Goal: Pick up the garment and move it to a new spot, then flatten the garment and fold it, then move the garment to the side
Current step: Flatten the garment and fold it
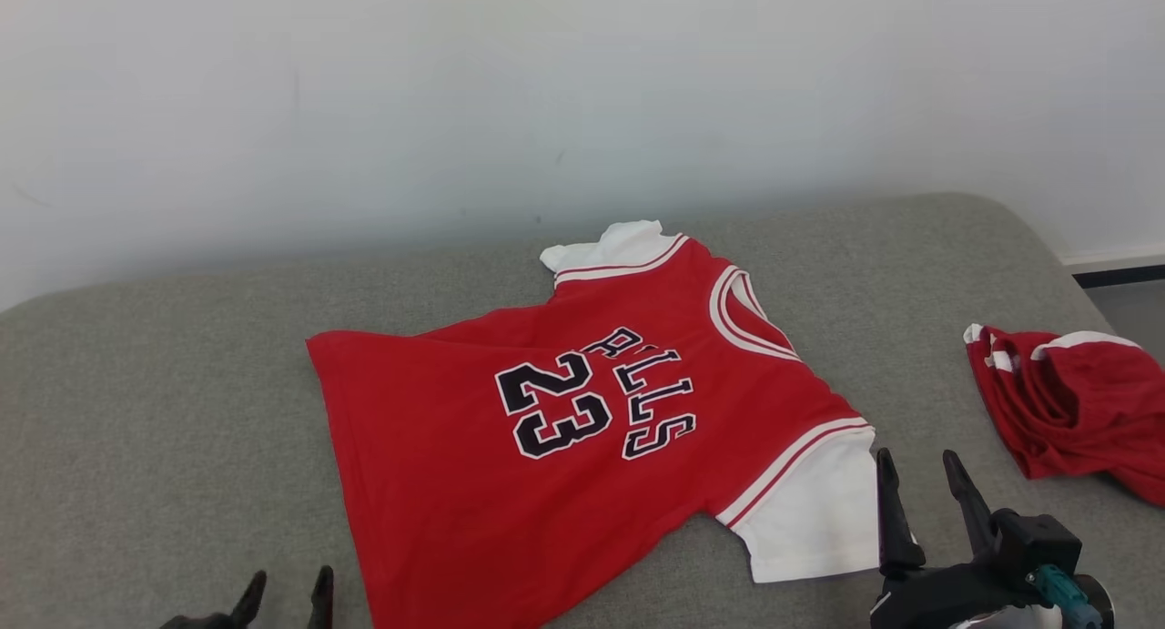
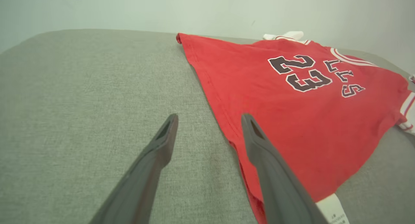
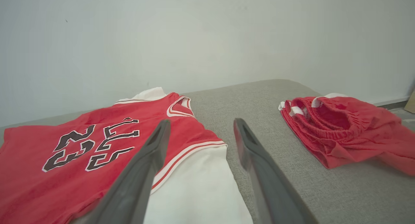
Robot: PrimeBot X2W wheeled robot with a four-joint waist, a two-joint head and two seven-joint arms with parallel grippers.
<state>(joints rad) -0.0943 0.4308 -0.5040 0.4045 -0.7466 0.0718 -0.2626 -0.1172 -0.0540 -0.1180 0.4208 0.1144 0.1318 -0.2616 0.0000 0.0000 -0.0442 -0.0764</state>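
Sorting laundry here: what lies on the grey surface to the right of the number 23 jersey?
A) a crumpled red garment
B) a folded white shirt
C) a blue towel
A: a crumpled red garment with white trim lies right of the jersey, apart from it.

a broad grey woven-fabric cushion (image 1: pixel 164 410) with rounded corners spreads across the scene, its far edge against a plain white wall (image 1: pixel 455 92). on the cushion's right part lies a crumpled pair of red shorts with white trim and a gathered waistband (image 1: pixel 1074 401), bunched in loose folds. past the right corner, a dark skirting strip (image 1: pixel 1119 275) meets grey floor (image 1: pixel 1133 310).
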